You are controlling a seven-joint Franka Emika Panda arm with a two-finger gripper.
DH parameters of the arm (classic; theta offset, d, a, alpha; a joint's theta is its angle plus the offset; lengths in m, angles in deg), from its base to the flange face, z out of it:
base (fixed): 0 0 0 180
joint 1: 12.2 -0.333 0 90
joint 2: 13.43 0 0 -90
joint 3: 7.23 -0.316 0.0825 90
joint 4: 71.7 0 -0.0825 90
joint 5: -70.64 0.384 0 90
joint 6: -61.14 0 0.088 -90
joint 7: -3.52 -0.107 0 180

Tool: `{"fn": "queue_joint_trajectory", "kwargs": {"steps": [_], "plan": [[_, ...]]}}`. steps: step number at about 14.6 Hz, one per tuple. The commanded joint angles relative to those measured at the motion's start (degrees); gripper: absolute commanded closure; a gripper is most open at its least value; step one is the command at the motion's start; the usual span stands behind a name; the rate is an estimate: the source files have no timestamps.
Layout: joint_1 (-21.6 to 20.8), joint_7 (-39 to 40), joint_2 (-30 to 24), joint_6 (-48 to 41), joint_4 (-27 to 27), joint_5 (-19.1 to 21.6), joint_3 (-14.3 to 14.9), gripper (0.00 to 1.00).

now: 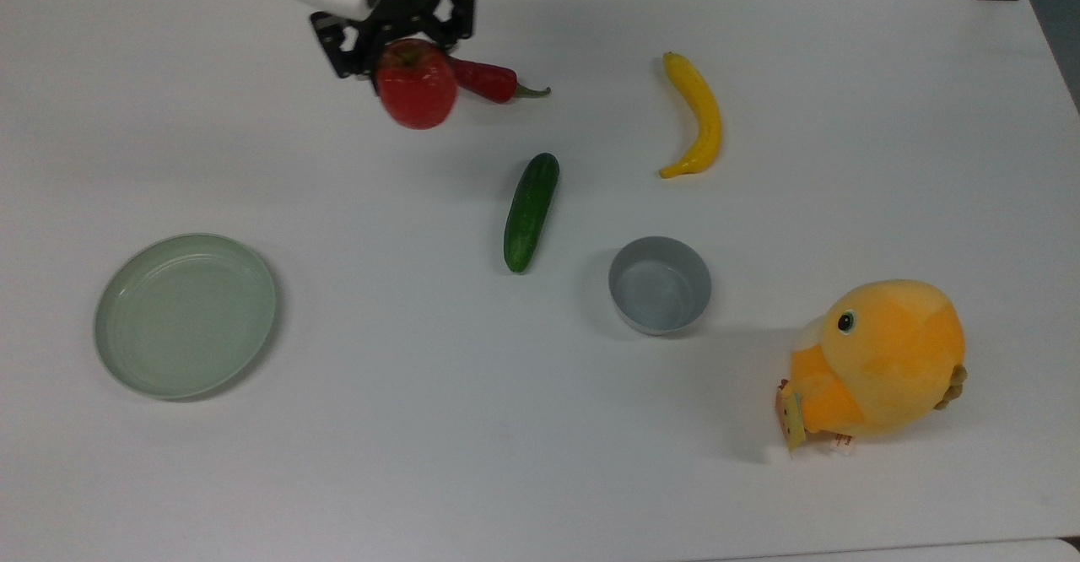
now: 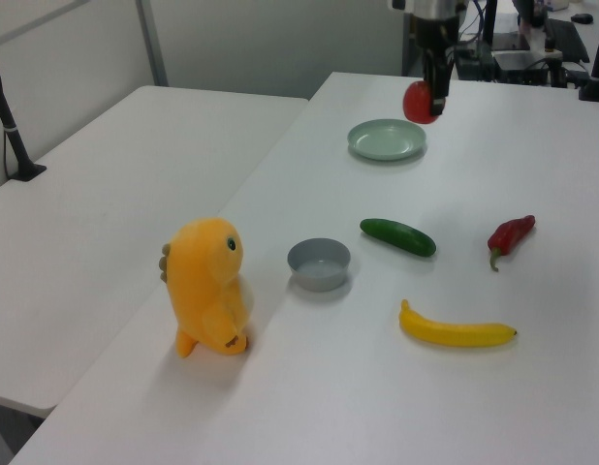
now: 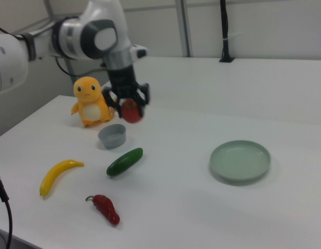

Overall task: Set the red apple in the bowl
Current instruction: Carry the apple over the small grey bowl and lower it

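My gripper [image 1: 396,47] is shut on the red apple [image 1: 416,85], which hangs high above the table, near the top view's upper middle. The left view puts the apple [image 2: 420,102] in the air above the plate's far side, under the gripper [image 2: 433,85]. From the right view, the apple [image 3: 131,111] hangs in the gripper [image 3: 128,102] above the cucumber and just right of the bowl. The grey bowl [image 1: 660,284] stands empty on the table, at the top view's lower right of the cucumber; it shows again as the bowl [image 2: 319,263] and the bowl [image 3: 112,136].
A red chili pepper [image 1: 472,77] lies just behind the apple in the top view. A cucumber [image 1: 531,211], a banana [image 1: 697,114], a pale-green plate [image 1: 186,315] and an orange plush toy [image 1: 877,359] also sit on the white table [image 1: 472,427].
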Motion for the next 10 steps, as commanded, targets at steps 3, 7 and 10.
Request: {"fn": "queue_joint_trajectory", "kwargs": {"steps": [3, 7, 10], "plan": [[-11.0, -17.0, 7.1, 3.2, -5.1, 2.2, 0.4, 0.89], [-17.4, -25.6, 14.2, 18.5, -4.9, 1.6, 0.3, 0.87], [-18.9, -25.9, 17.5, 24.7, -5.0, 1.5, 0.3, 0.87]]}}
